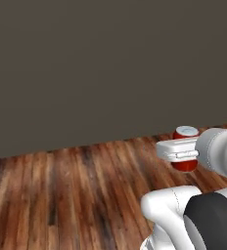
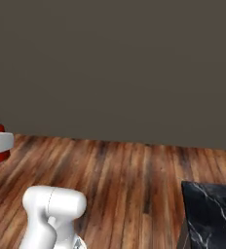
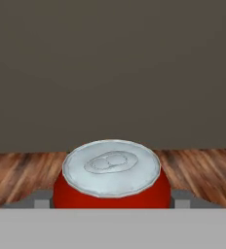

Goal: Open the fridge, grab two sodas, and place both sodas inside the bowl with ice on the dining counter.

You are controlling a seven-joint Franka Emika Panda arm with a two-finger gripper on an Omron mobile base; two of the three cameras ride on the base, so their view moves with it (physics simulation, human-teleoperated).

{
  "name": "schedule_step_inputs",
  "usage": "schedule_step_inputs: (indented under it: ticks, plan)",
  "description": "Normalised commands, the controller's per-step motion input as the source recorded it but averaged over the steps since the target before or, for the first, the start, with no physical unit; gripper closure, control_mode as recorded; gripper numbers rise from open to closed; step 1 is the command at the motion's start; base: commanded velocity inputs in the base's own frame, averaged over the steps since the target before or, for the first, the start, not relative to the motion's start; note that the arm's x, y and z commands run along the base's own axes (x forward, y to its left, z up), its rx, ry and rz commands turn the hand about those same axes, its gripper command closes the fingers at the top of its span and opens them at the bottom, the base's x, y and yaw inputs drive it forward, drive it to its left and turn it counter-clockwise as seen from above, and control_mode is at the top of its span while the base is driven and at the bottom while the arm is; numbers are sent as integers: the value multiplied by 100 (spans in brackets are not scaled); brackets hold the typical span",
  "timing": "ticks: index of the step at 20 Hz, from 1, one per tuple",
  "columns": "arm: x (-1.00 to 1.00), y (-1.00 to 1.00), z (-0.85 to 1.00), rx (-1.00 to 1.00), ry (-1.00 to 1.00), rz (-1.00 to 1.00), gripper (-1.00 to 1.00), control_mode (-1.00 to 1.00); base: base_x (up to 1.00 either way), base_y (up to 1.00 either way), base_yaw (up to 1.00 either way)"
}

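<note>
One small red cylindrical soda can with a silver top (image 3: 111, 175) is what you have clamped between the gripper (image 1: 180, 150) fingers, held up above the brown wood plank floor (image 1: 71, 195) before a plain dark grey wall (image 1: 110, 63). You can read no brand or writing on it; its long axis stands upright, silver lid up. Your right base view catches a corner of the black white-veined marble dining counter (image 2: 210, 214) at lower right
</note>
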Motion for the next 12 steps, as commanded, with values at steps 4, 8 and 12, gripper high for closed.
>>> schedule_step_inputs:
  ticks: [4, 8, 12]
  plan:
    - [0, 0, 0, 0, 0, 0, 100, 100, 46, 5, -61]
    - [0, 0, 0, 0, 0, 0, 100, 100, 40, 17, -64]
    - [0, 0, 0, 0, 0, 0, 100, 100, 38, 24, -65]
